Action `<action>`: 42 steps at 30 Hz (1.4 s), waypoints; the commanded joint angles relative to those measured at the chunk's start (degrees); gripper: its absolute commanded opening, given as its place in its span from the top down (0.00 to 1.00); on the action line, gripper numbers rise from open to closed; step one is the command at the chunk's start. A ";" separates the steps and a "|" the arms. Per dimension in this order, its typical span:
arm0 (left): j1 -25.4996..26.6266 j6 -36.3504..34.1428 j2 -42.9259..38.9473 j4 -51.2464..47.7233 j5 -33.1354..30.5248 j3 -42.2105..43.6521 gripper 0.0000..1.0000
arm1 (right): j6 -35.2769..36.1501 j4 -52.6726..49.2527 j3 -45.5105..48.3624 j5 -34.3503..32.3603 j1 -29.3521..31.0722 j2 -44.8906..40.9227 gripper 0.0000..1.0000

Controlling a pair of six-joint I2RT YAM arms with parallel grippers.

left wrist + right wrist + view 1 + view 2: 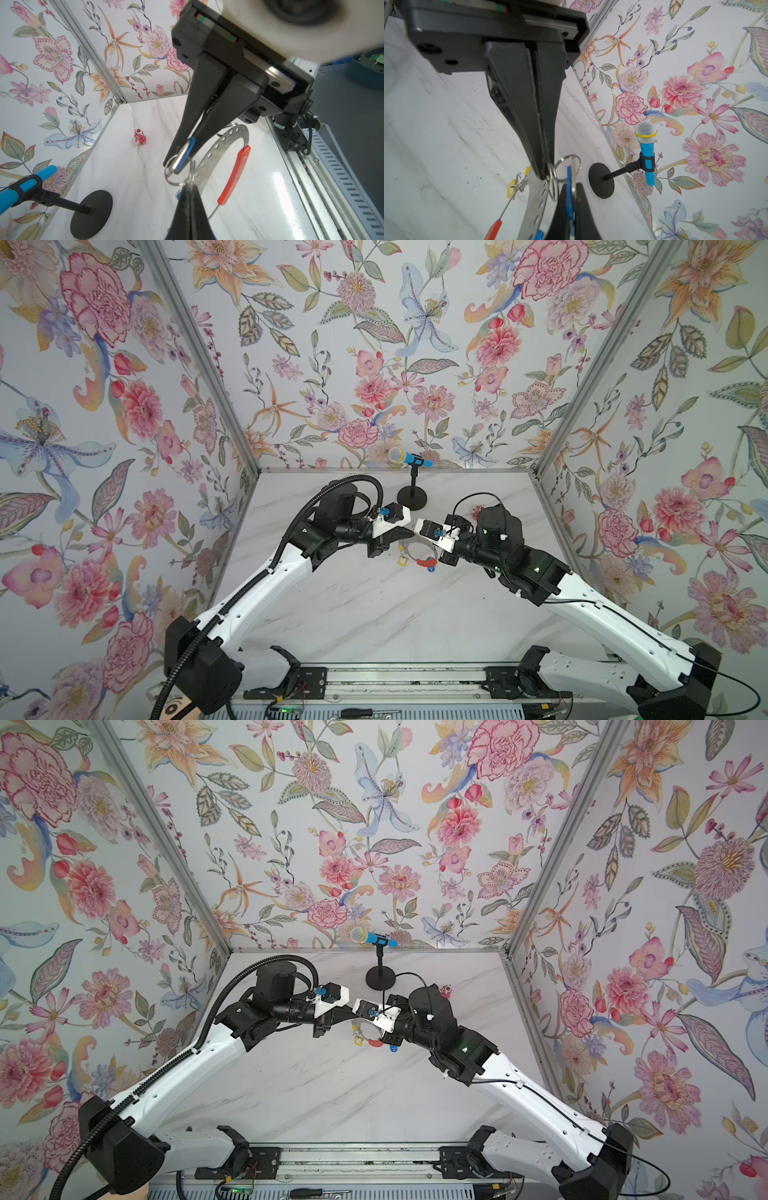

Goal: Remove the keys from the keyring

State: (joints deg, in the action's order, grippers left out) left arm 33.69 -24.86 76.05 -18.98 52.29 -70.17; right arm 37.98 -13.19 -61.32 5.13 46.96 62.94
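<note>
Left wrist view gives us the closest look. The keyring [225,138], a perforated grey band with a red sleeve [234,174], sits right at both sets of fingertips. The right gripper [178,158] is clamped fully onto the blue-tagged key [185,154]. The left gripper [190,188] is pinched tight on the split ring [168,178] where it threads the band, so the two grippers meet nearly tip to tip. In a top view we see the hoop between the two wrists, near the middle of the table. A yellow-tagged key [402,560] hangs at its 8 o'clock, the sleeve lies at 5 o'clock, and a second blue tag [430,570] sits just beyond that. Further out, the microphone stand base [412,497] stands near at 12 o'clock and the toy figure [478,513] at 2 o'clock, both apart from the ring. The widest stretch of marble tabletop [374,614] runs toward 6 o'clock as far as the front rail [399,676]. The side walls at 9 and 3 o'clock stand well apart from the grippers.
</note>
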 commanded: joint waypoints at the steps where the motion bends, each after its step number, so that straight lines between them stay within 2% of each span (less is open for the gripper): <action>1: 1.42 -8.02 2.17 -12.63 -0.39 -3.82 1.00 | 2.52 -1.17 -2.29 -2.94 1.33 0.77 1.00; 5: 1.81 -9.76 4.05 -16.31 0.10 -6.46 1.00 | 3.89 -1.47 -2.46 -4.27 2.91 1.45 1.00; 12: 2.39 -11.64 8.04 -20.33 1.86 -11.40 1.00 | 7.17 -1.91 -2.69 -10.75 5.69 4.35 1.00; 16: 2.34 -12.91 9.85 -23.41 1.15 -13.35 1.00 | 7.40 -0.46 -1.96 -11.21 6.27 3.69 1.00; 22: 2.19 -10.77 10.27 -20.56 2.51 -13.69 1.00 | 7.59 0.70 -1.19 -12.43 6.84 3.85 1.00; 25: 0.56 -7.73 8.84 -16.34 4.27 -11.15 0.99 | 7.37 0.86 -0.41 -14.40 6.58 3.89 1.00; 28: -0.11 -4.99 6.74 -12.19 3.29 -7.96 0.87 | 6.25 1.43 0.73 -13.96 5.96 3.09 1.00; 33: -1.65 -1.41 3.54 -6.96 3.72 -3.79 0.75 | 3.48 3.28 2.68 -9.60 4.18 0.34 1.00; 37: -3.53 5.20 -0.22 3.16 3.95 2.14 0.63 | 1.58 4.66 3.85 -6.43 2.75 -1.38 1.00; 42: -4.16 15.53 -4.11 18.21 5.49 9.86 0.55 | -1.49 8.53 5.89 -2.51 1.51 -3.22 1.00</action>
State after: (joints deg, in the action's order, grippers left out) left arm 29.89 -17.32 73.80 -12.45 55.46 -63.24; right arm 39.97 -9.43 -56.55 -1.21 48.97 61.32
